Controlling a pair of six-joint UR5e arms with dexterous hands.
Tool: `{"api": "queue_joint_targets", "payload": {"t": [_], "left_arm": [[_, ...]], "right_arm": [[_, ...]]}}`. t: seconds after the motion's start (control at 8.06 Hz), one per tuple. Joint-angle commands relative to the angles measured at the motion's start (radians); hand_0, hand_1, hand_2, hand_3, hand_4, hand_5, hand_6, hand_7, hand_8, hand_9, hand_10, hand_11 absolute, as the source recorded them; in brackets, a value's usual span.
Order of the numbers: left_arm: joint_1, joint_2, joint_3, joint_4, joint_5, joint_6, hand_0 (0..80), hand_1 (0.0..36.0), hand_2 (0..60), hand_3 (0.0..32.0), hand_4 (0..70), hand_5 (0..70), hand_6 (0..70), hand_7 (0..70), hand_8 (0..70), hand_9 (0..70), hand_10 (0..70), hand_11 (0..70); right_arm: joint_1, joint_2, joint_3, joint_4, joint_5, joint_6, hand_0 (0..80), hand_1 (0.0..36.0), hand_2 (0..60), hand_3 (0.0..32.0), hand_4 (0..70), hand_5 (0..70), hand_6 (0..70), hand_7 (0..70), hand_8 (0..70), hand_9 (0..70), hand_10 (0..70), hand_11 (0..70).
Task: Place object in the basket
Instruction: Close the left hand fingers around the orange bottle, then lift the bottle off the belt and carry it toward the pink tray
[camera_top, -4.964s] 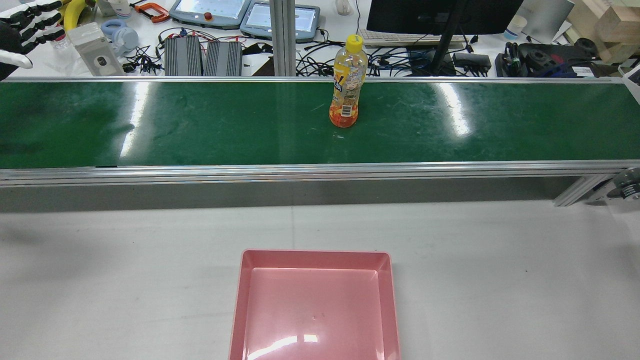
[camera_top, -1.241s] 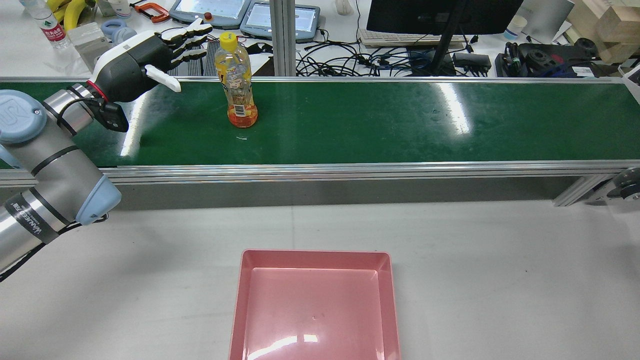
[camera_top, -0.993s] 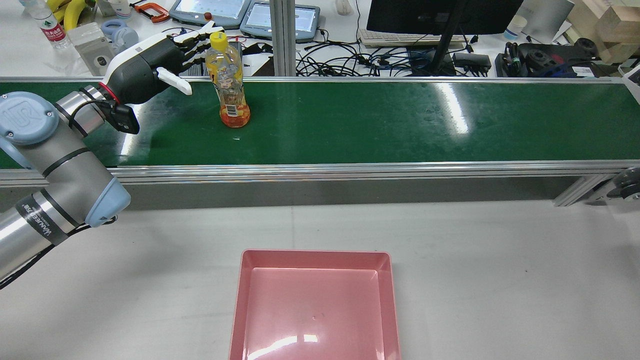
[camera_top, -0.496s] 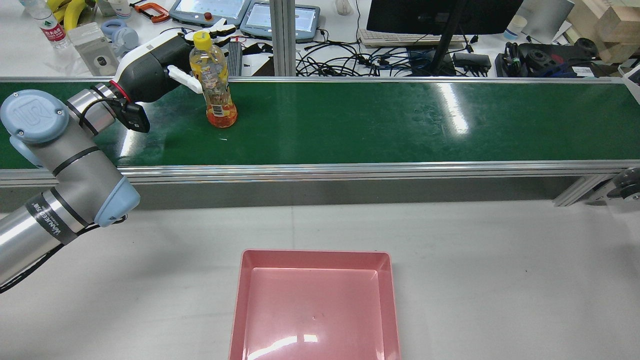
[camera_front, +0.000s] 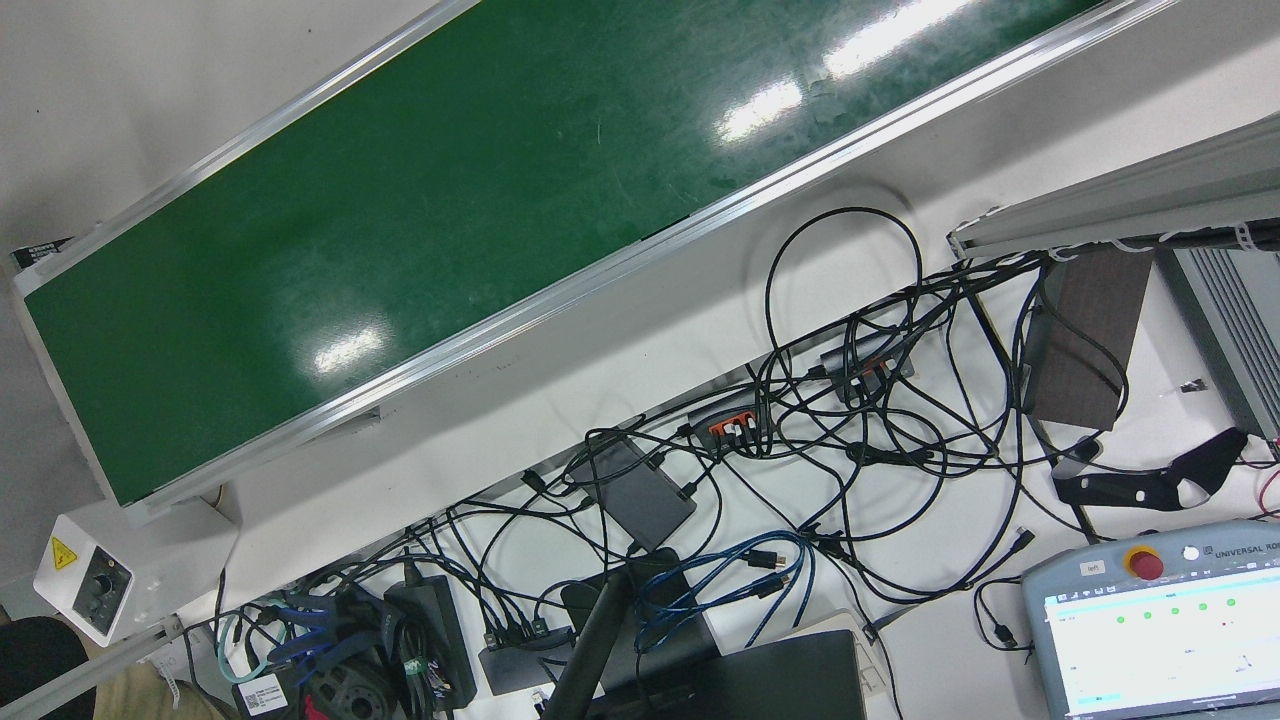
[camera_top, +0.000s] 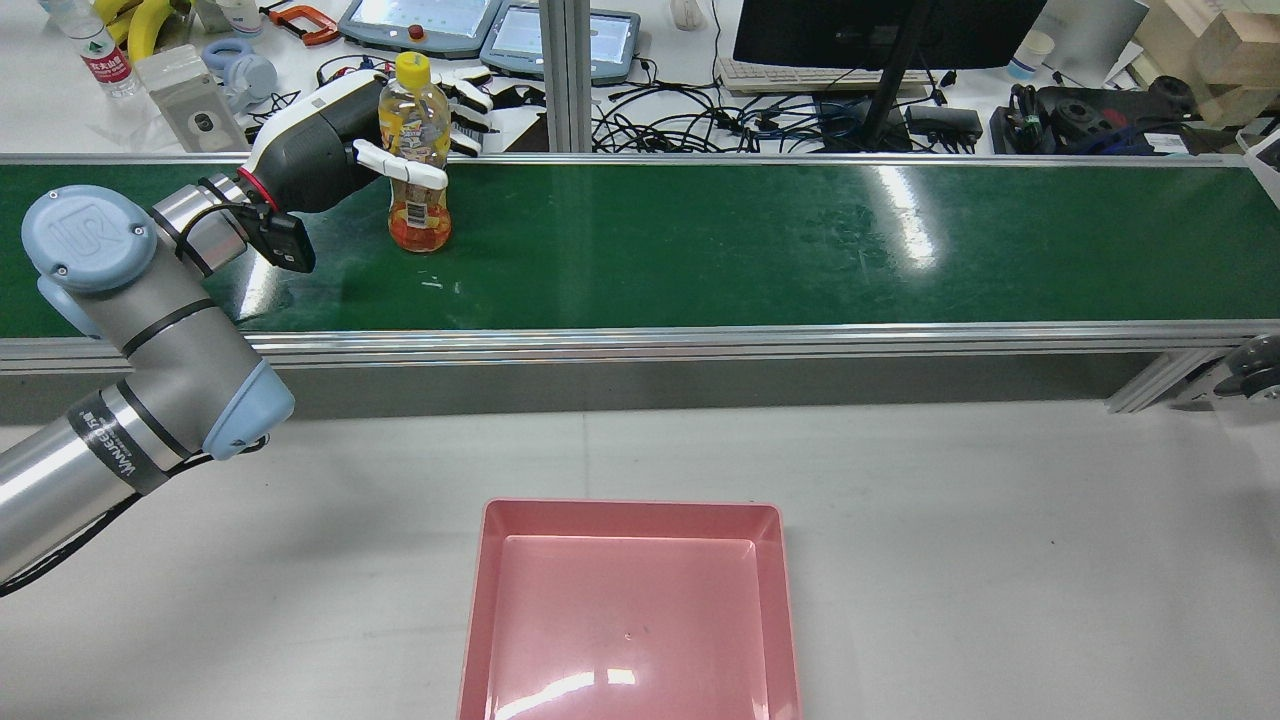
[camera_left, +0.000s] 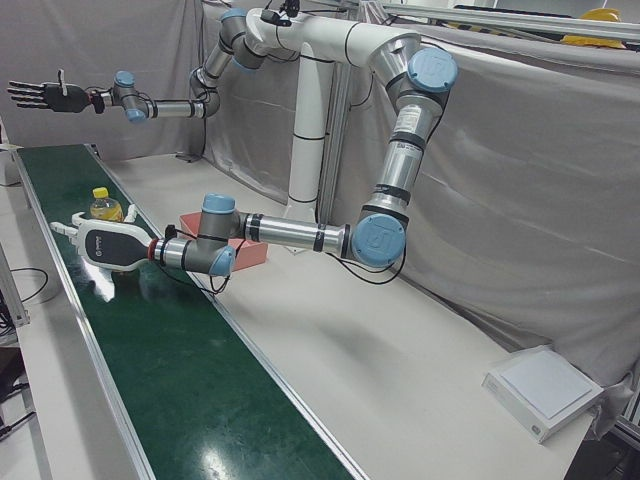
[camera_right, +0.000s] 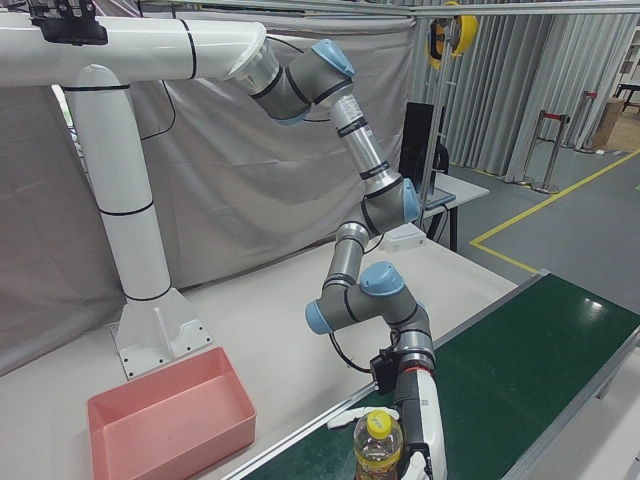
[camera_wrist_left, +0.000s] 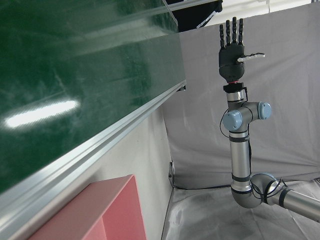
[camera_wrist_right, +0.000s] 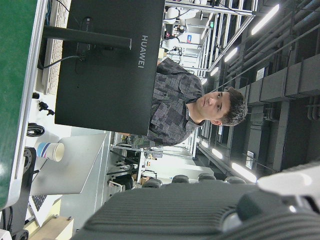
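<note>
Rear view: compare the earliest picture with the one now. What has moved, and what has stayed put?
The juice bottle has travelled left along the green conveyor belt. The left robot hand has come in from the left edge and wrapped around it, the bottle still standing on the belt. The pink basket stays empty.

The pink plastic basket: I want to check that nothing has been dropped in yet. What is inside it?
The pink plastic basket looks empty, showing only glare on its floor. Its near part is cut off by the rear view's edge. The yellow-capped juice bottle stands on the green conveyor belt.

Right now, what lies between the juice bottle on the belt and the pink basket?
In the rear view: green belt, its aluminium rail, then bare white table between juice bottle and pink basket.
</note>
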Motion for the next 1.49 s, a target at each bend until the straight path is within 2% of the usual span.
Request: {"api": "queue_joint_targets", "payload": {"t": [0.0, 0.12, 0.25, 0.5, 0.74, 0.99, 1.24, 1.36], "left_arm": [[-0.008, -0.016, -0.009, 0.041, -0.001, -0.004, 51.2, 19.3, 60.0, 0.0, 70.0, 70.0, 63.2, 69.7, 69.5, 70.0, 70.0, 70.0], [-0.007, -0.029, -0.016, 0.046, -0.001, -0.005, 50.1, 22.3, 60.0, 0.0, 70.0, 70.0, 67.9, 70.0, 70.0, 70.0, 70.0, 70.0], [0.001, -0.055, -0.038, 0.056, 0.001, -0.005, 49.7, 22.9, 60.0, 0.0, 70.0, 70.0, 68.6, 70.0, 70.0, 70.0, 70.0, 70.0], [0.036, -0.112, -0.044, 0.072, 0.001, -0.004, 49.0, 21.5, 60.0, 0.0, 70.0, 70.0, 70.0, 70.0, 70.0, 70.0, 70.0, 70.0], [0.177, -0.172, -0.07, 0.101, -0.001, -0.007, 48.9, 21.2, 60.0, 0.0, 70.0, 70.0, 70.0, 70.0, 70.0, 70.0, 70.0, 70.0], [0.236, -0.19, -0.079, 0.101, -0.001, -0.007, 48.8, 20.6, 60.0, 0.0, 70.0, 70.0, 70.0, 70.0, 70.0, 70.0, 68.9, 70.0], [0.246, -0.191, -0.151, 0.103, -0.001, -0.007, 49.0, 20.3, 60.0, 0.0, 70.0, 70.0, 70.0, 70.0, 70.0, 70.0, 67.7, 70.0], [0.301, -0.188, -0.162, 0.099, -0.001, -0.007, 49.2, 19.9, 60.0, 0.0, 70.0, 70.0, 70.0, 70.0, 70.0, 70.0, 66.4, 70.0]], "right_arm": [[0.0, 0.0, 0.0, 0.0, 0.0, 0.0, 0.0, 0.0, 0.0, 0.0, 0.0, 0.0, 0.0, 0.0, 0.0, 0.0, 0.0, 0.0], [0.0, 0.0, 0.0, 0.0, 0.0, 0.0, 0.0, 0.0, 0.0, 0.0, 0.0, 0.0, 0.0, 0.0, 0.0, 0.0, 0.0, 0.0], [0.0, 0.0, 0.0, 0.0, 0.0, 0.0, 0.0, 0.0, 0.0, 0.0, 0.0, 0.0, 0.0, 0.0, 0.0, 0.0, 0.0, 0.0], [0.0, 0.0, 0.0, 0.0, 0.0, 0.0, 0.0, 0.0, 0.0, 0.0, 0.0, 0.0, 0.0, 0.0, 0.0, 0.0, 0.0, 0.0], [0.0, 0.0, 0.0, 0.002, 0.0, 0.0, 0.0, 0.0, 0.0, 0.0, 0.0, 0.0, 0.0, 0.0, 0.0, 0.0, 0.0, 0.0], [0.0, 0.0, 0.002, 0.0, 0.0, 0.0, 0.0, 0.0, 0.0, 0.0, 0.0, 0.0, 0.0, 0.0, 0.0, 0.0, 0.0, 0.0], [0.0, 0.0, 0.002, 0.0, 0.0, 0.002, 0.0, 0.0, 0.0, 0.0, 0.0, 0.0, 0.0, 0.0, 0.0, 0.0, 0.0, 0.0], [0.0, 0.0, 0.002, 0.0, 0.0, 0.002, 0.0, 0.0, 0.0, 0.0, 0.0, 0.0, 0.0, 0.0, 0.0, 0.0, 0.0, 0.0]]}}
